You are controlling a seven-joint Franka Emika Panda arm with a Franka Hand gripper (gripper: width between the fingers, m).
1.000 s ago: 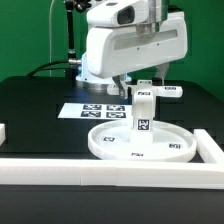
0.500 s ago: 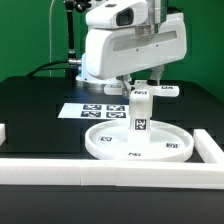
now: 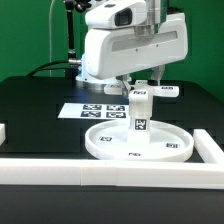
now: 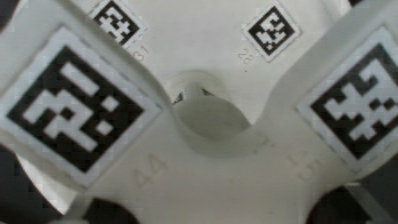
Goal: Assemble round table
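Note:
The round disc top [image 3: 140, 141] lies flat near the table's front. The short cylindrical leg [image 3: 141, 112] stands upright at its middle. The flat cross-shaped base [image 3: 166, 90] sits on top of the leg, one marked arm sticking out to the exterior view's right. My gripper [image 3: 142, 86] comes straight down onto the base and looks closed on it; a fingertip shows at the exterior view's left. In the wrist view the base [image 4: 214, 170] fills the picture, with marked arms and the round leg showing between them.
The marker board [image 3: 100, 110] lies flat behind the disc top. A long white border bar [image 3: 60, 168] runs along the table's front edge, and another [image 3: 211, 147] stands at the exterior view's right.
The leg, the base and my gripper shifted very slightly toward the exterior view's left a second ago. Nothing has moved since half a second ago.

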